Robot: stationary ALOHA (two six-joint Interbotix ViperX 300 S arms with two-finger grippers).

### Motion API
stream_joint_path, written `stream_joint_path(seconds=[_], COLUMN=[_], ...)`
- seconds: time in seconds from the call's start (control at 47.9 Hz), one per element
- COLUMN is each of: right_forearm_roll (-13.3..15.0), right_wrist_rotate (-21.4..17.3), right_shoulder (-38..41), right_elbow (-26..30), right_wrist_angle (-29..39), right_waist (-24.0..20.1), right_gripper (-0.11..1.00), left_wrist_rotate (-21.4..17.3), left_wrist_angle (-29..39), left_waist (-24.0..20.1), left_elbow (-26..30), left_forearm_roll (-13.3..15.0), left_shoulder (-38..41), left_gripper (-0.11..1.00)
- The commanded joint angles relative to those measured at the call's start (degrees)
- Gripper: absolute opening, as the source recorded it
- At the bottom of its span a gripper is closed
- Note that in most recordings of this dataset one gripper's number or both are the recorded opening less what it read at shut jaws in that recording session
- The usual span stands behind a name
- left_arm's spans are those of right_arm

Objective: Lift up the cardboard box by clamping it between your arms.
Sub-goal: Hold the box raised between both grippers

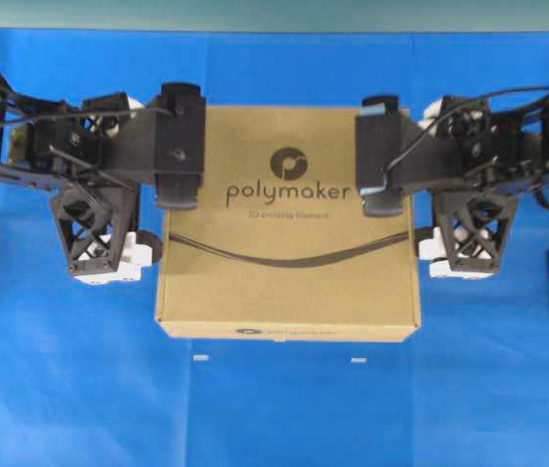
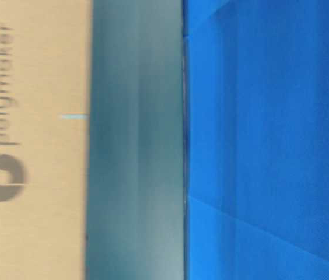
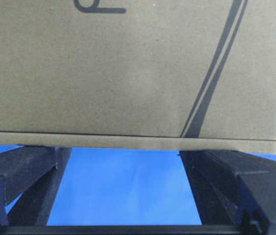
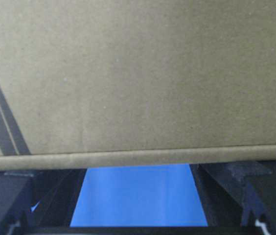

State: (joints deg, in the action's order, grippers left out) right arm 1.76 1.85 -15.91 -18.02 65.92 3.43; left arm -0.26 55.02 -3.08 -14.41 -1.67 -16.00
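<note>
A flat, square box of tan, matte cardboard is held up in the air above a smooth blue cloth, printed with dark "polymaker" lettering, a round logo and a thin curved line. Two black arms reach in from either side. The left gripper sits over the box's far left edge, and the right gripper over its far right edge. Both have their jaws spread wide, with the box clamped between the two of them. In each wrist view the fingers are rough, blocky black bars, well apart, their tips hidden under the box's edge with blue cloth showing between them. Lattice-patterned black brackets with white fittings hang from each arm just beside the box. Two small white marks lie on the cloth near the box's near edge.
</note>
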Motion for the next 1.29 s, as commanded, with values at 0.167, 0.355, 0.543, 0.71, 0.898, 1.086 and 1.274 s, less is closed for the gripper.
stream_joint_path(seconds=[0.167,0.355,0.543,0.71,0.898,1.086,1.274], right_forearm_roll=[-0.4,0.3,0.3,0.4,0.3,0.3,0.4], right_wrist_rotate=[-1.6,-1.4,-1.5,-1.4,-1.3,-1.1,-1.0], right_shoulder=[0.8,1.0,1.1,1.1,1.1,1.1,0.5], right_elbow=[11.2,12.8,11.5,11.5,11.0,9.2,5.7], right_wrist_angle=[2.2,5.2,5.4,5.5,5.4,4.5,0.8], right_waist=[-1.1,-1.1,-1.1,-1.0,-0.7,-0.5,-0.1], right_gripper=[1.00,1.00,1.00,1.00,1.00,1.00,1.00], left_wrist_rotate=[1.0,1.0,1.0,0.9,-0.1,-0.4,-0.5], left_wrist_angle=[3.0,4.8,4.9,5.0,4.9,4.7,1.3], left_waist=[-1.6,-2.5,-2.7,-2.7,-2.7,-2.7,-2.7], left_elbow=[11.1,12.8,13.6,14.0,14.0,12.6,8.9], left_forearm_roll=[0.1,0.0,0.0,0.0,0.0,0.0,0.0], left_shoulder=[0.9,1.2,1.8,2.3,2.5,2.9,4.1], left_gripper=[0.86,0.86,0.86,0.86,0.86,0.86,0.86])
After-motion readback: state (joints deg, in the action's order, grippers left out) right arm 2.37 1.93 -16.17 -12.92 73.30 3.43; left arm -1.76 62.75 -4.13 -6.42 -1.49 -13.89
